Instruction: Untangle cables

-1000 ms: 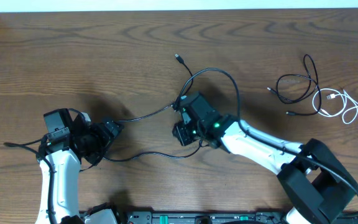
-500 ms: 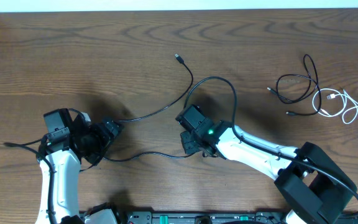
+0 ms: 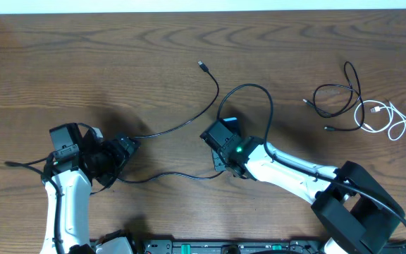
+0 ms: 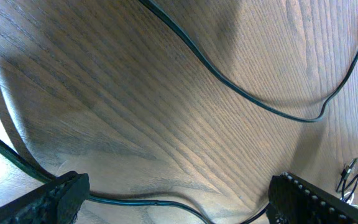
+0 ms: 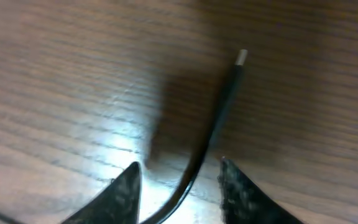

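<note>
Left pincer: we see it spread wide near the desk's front left corner, gripping nothing. A thin black cord lies on the wood between its fingers.
Right pincer: it hangs low over the middle of the desk. Its fingers stand apart, with a gap far wider than the cord end running up between them. We cannot tell whether either finger touches it.
Long black cord: it sweeps from beside the left pincer across the middle, and its plug lies toward the far edge.
Loop: a black arc curves just beyond the right pincer.
Right-edge cords: near the right edge, well apart from both arms, we find coiled black cords overlapping a white cord.
</note>
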Controlling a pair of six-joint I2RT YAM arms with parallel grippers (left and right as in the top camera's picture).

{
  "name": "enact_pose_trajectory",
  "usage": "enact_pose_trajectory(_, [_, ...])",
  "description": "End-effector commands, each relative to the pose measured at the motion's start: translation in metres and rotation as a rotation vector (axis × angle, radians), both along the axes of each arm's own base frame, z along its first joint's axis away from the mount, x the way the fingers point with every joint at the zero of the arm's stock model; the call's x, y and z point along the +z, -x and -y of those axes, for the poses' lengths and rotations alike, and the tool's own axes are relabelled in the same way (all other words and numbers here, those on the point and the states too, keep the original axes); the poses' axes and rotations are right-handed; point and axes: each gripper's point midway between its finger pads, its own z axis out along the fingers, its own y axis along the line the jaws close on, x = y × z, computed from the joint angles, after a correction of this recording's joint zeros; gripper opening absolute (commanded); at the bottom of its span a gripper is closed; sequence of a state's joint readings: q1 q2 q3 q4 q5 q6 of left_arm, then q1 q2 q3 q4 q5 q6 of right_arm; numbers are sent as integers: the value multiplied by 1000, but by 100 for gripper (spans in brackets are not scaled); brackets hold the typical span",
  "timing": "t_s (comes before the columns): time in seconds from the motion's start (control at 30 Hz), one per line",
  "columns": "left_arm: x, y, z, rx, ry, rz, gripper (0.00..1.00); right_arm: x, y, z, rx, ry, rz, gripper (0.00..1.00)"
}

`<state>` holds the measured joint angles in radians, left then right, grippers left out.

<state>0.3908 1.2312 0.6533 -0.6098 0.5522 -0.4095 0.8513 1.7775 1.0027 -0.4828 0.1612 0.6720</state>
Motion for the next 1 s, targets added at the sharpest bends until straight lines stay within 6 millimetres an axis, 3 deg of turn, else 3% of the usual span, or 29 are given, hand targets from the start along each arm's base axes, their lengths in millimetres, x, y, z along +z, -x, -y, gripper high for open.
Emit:
enact_pose_trajectory(0.0, [7, -5, 0, -17, -3, 26, 98, 0, -5, 7, -59, 17, 26, 27])
enact_pose_trajectory(0.2, [7, -5, 0, -17, -3, 26, 98, -17, -6, 8, -62, 46, 15, 19])
enact_pose_trajectory(0.53, [7, -5, 0, -17, -3, 26, 98, -18, -13, 13, -96, 31, 9, 3])
enact_pose_trajectory(0.8, [7, -5, 0, -17, -3, 26, 98, -11, -55, 25, -184, 25, 149, 1])
enact_pose_trajectory(0.97, [7, -5, 0, -17, -3, 26, 98, -21, -73, 26, -202, 31, 207, 1])
